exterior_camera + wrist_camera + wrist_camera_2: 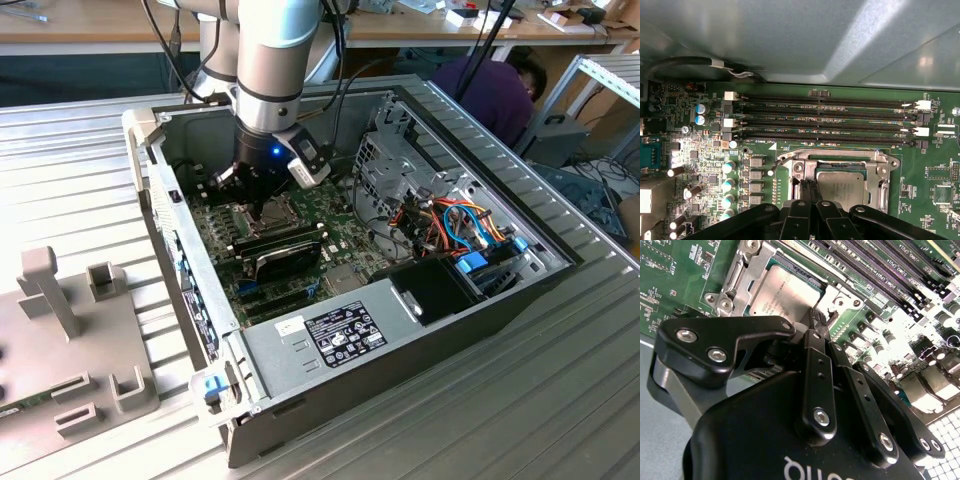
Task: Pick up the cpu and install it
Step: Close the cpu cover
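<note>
cpu (844,184) is sitting flat inside the socket frame (881,176), so seating is looking done. Tool (809,187) is hovering at the cpu's edge beside the frame, fingers pressed together, gripping nothing. Can't tell if the frame is latched.

Metal socket frame (879,177) on the green motherboard (765,150). The cpu (844,184) lies flat inside the frame. The gripper (809,191), fingertips drawn together, stands at the frame's edge, just beside the cpu. Four memory slots (825,120) run parallel near the frame, and capacitors (728,185) stand farther off.
</note>
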{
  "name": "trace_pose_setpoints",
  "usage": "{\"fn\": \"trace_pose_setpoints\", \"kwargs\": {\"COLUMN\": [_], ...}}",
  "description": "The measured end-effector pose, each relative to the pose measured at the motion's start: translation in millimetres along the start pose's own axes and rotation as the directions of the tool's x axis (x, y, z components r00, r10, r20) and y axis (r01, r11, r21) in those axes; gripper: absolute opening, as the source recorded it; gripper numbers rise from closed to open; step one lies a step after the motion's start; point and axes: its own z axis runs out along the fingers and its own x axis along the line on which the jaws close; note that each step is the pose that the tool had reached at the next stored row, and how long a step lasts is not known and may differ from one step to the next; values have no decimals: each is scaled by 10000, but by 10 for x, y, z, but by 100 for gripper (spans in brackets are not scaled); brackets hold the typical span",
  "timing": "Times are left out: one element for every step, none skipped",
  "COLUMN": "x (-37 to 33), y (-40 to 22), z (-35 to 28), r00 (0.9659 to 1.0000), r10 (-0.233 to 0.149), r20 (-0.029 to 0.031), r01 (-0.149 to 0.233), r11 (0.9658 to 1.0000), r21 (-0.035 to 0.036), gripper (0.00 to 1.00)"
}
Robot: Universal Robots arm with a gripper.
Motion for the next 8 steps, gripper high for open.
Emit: {"fn": "trace_pose_setpoints", "kwargs": {"x": [0,-1,-1,0,-1,-1,-1,-1], "y": [0,2,1,0,1,1,1,1], "z": [-4,-12,-32,-47,-65,-83,-114,-128], "r00": [10000,10000,10000,10000,10000,10000,10000,10000], "r10": [0,1,0,0,0,0,0,0], "r20": [3,7,5,-1,1,0,-1,0], "r01": [0,-1,0,0,0,0,0,0], "r11": [10000,10000,10000,10000,10000,10000,10000,10000], "r21": [-4,-9,0,7,8,11,17,18], "gripper": [11,11,11,11,11,11,11,11]}}
